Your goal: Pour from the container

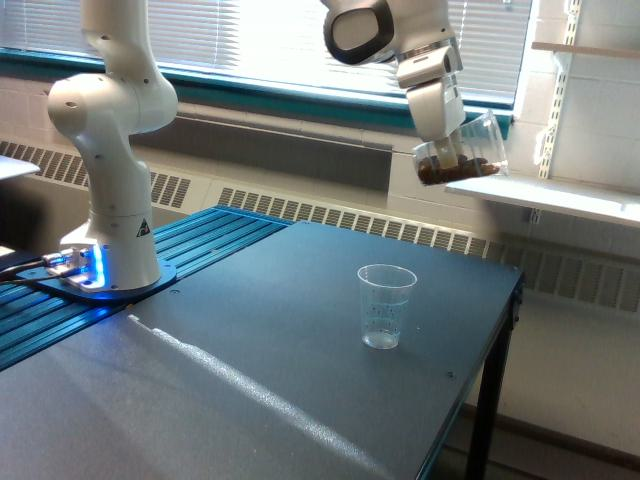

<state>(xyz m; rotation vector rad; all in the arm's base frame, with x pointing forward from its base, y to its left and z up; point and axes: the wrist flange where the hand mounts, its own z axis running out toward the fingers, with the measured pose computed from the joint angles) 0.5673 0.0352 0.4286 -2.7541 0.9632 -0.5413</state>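
Gripper [447,152] held the container [466,150] tilted, brown bits inside, high and right of the far-side tapered cup [386,305] on the table [250,380]; pouring from there would likely miss, scattering contents.

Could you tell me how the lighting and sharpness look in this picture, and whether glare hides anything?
In the exterior view, the window blinds are backlit and washed out; a pale streak of glare crosses the table; the empty cup is sharp enough to show its faint marks; the container in the pincer is slightly soft, though its dark contents remain visible.
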